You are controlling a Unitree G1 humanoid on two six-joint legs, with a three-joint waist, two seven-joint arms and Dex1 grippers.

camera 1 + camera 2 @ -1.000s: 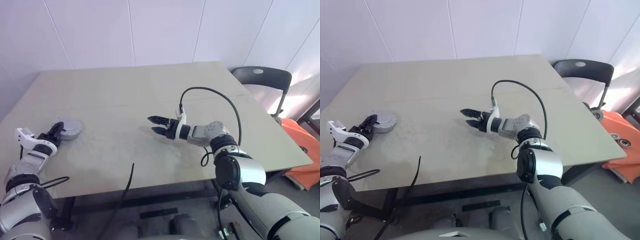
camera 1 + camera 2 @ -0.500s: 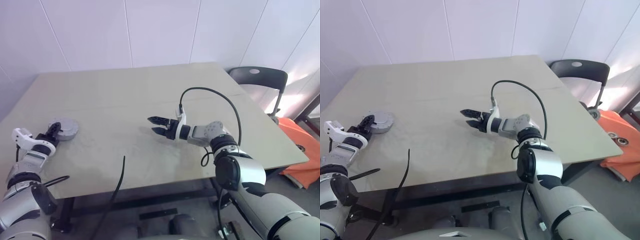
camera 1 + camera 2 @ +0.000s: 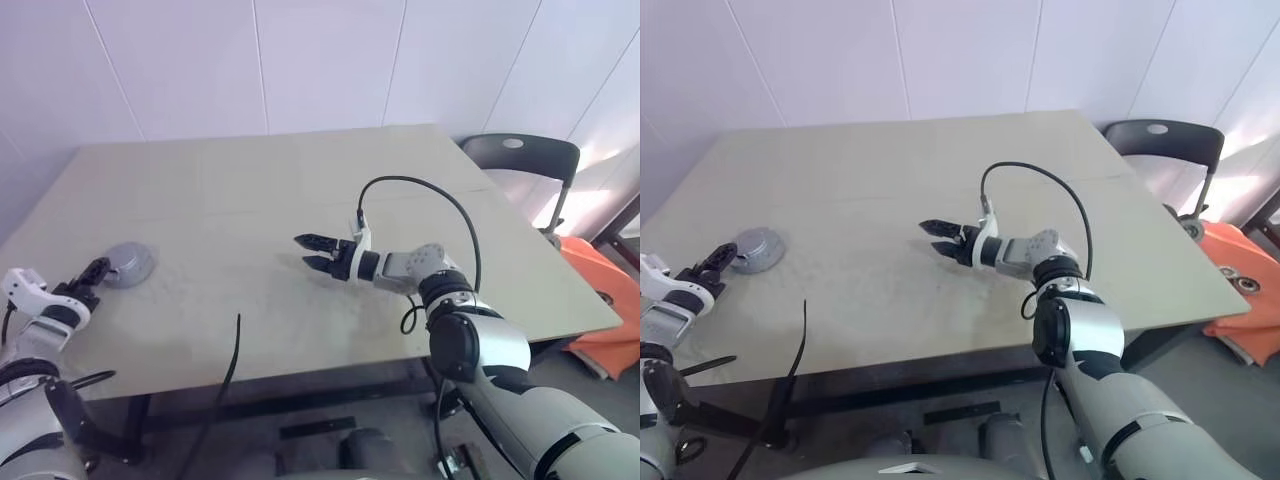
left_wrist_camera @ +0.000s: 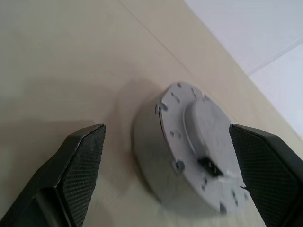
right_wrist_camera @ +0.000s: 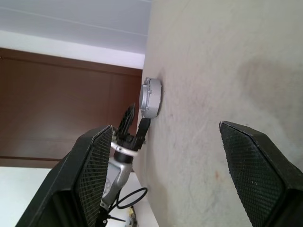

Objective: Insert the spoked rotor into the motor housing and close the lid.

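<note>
Item one, the left gripper [image 3: 93, 272]: I see it near the table's left front edge, its jaws spread wide with nothing held between them. In the left wrist view both black textured fingers [image 4: 80, 165] stand well apart, flanking the grey disc without touching it. The gripper sits right at the disc's edge, and no bare table shows between them in the right eye view.

Item two, the lid [image 4: 199, 151]: a round grey disc with a lighter rim, small screw heads around its face and a raised central plate with a dark slot at one edge. It lies flat on the table [image 3: 300, 190] near the left front corner, resting on a round body of about the same width. I cannot tell from these views what lies beneath it, so I enter the rotor and housing as unseen.

Item three, the right gripper [image 3: 318, 252]: I find it over the middle of the table, pointing toward the robot's left, jaws parted wide and holding nothing. Its own wrist view shows the two fingers [image 5: 94, 165] far apart with bare tabletop between them, and the lid and the left gripper well beyond.

Item four, a dark chair [image 3: 520, 155] stands past the table's right far corner.
</note>
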